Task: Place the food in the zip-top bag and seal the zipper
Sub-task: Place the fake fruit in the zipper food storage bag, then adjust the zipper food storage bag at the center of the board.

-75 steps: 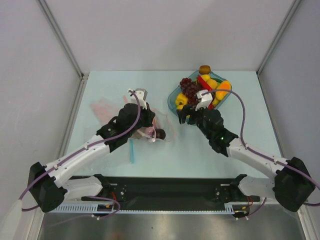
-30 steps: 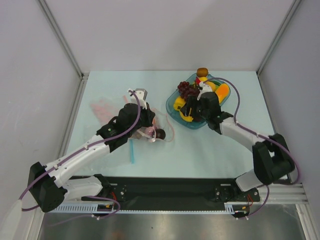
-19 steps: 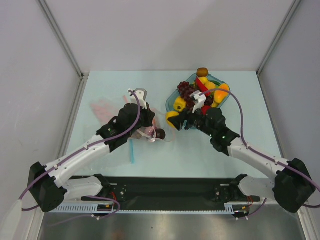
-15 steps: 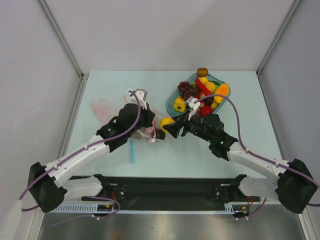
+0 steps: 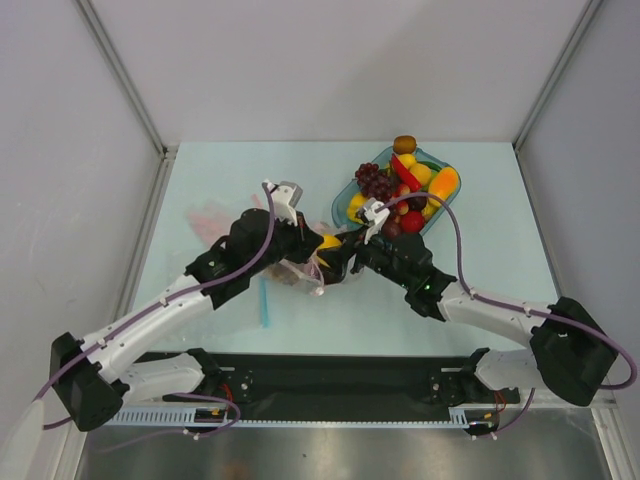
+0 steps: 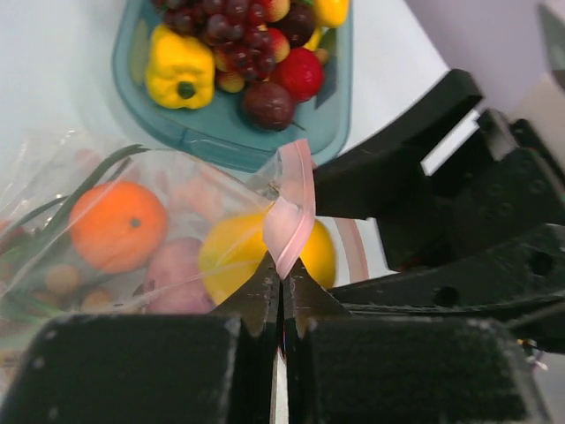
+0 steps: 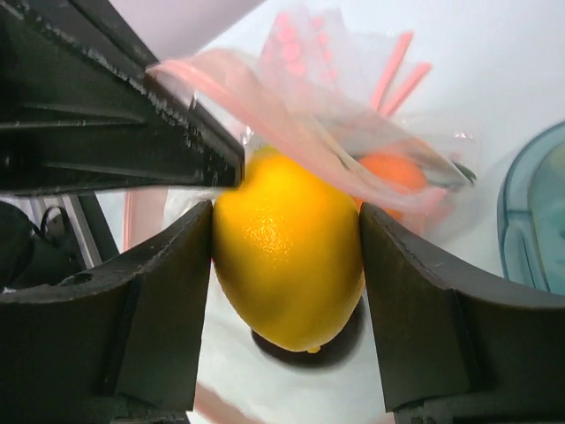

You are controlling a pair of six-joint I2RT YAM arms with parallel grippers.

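The right gripper (image 7: pixel 284 265) clamps the glossy yellow lemon (image 7: pixel 291 230) at the mouth of the clear crinkly zip-top bag (image 6: pixel 177 177). The left gripper (image 6: pixel 281 284) pinches the bag's pale-pink zipper strip (image 6: pixel 294 208) just beside the lemon.

The desk (image 5: pixel 470 270) is pale blue-green and smooth. A see-through teal tray (image 5: pixel 343 200) sits on it at about 1 o'clock. The zip-top bag (image 5: pixel 296 275) lies near the middle, a bit toward 9 o'clock. It is clear and crinkly, and its end nearest the tray is lifted up off the desk. A short light-blue strip (image 5: pixel 264 300) lies flat just beside the bag, at 7 o'clock. Some pink and clear plastic (image 5: pixel 205 215) lies at 10 o'clock. A black mat (image 5: pixel 340 372) runs along the near edge at 6 o'clock.
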